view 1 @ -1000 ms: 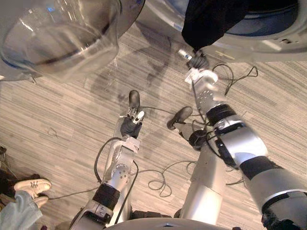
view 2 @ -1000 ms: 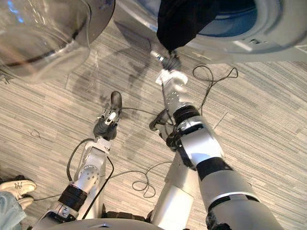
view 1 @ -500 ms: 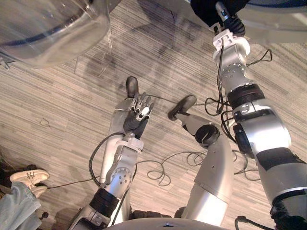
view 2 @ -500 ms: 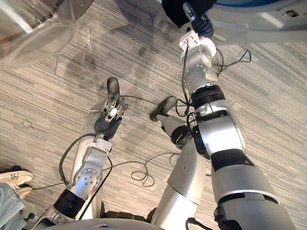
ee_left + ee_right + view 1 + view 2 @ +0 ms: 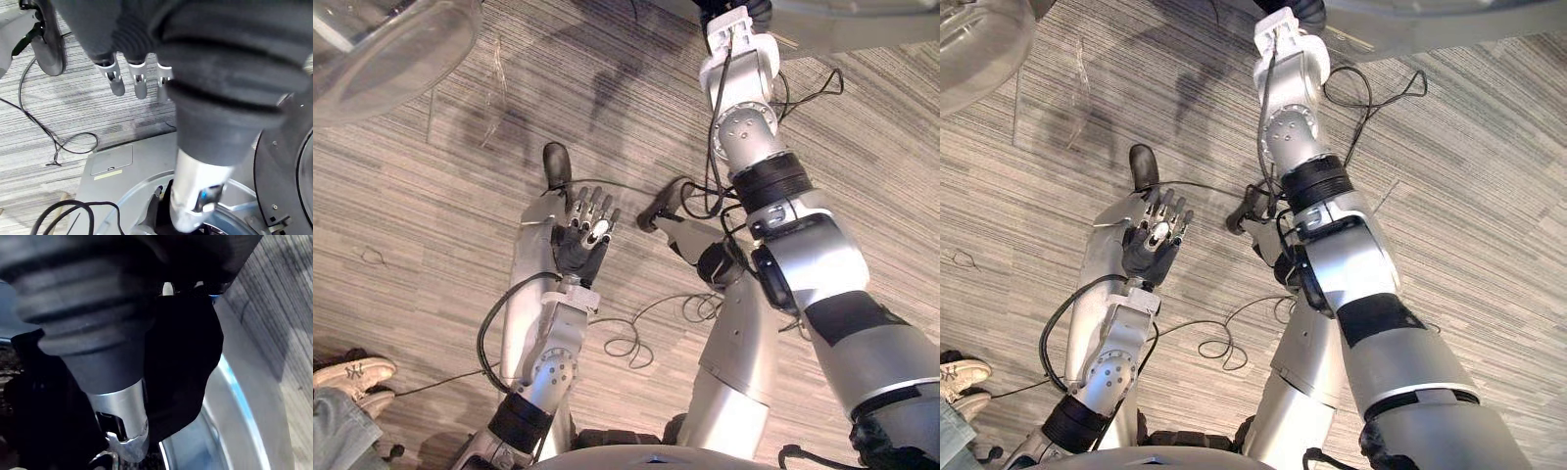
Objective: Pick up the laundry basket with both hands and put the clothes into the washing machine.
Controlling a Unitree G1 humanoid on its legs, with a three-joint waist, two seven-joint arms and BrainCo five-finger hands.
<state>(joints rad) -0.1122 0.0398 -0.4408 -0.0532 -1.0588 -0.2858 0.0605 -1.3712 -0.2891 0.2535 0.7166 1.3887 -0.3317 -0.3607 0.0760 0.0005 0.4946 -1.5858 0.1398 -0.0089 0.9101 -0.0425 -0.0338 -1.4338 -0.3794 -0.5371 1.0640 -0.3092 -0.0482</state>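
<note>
My right arm (image 5: 744,127) reaches up to the washing machine (image 5: 862,15) at the top of the eye views. In the right wrist view a black garment (image 5: 186,357) is bunched between that hand's thumb (image 5: 122,426) and fingers, at the blue-edged rim of the drum opening (image 5: 234,396). Lower down, my left hand (image 5: 582,230) is held over the floor with its fingers (image 5: 127,78) straight and nothing in it. The left wrist view looks past them to the machine's grey front (image 5: 127,161).
The machine's glass door (image 5: 382,49) hangs open at the upper left. Striped grey carpet (image 5: 431,235) lies in front of the machine. A person's white shoe (image 5: 352,377) and jeans leg (image 5: 337,436) are at the lower left.
The camera has tilted, so the machine has slid toward the top edge. My right hand has gone further into the opening with the black garment. My left hand has stayed at about the same height with its fingers straight.
</note>
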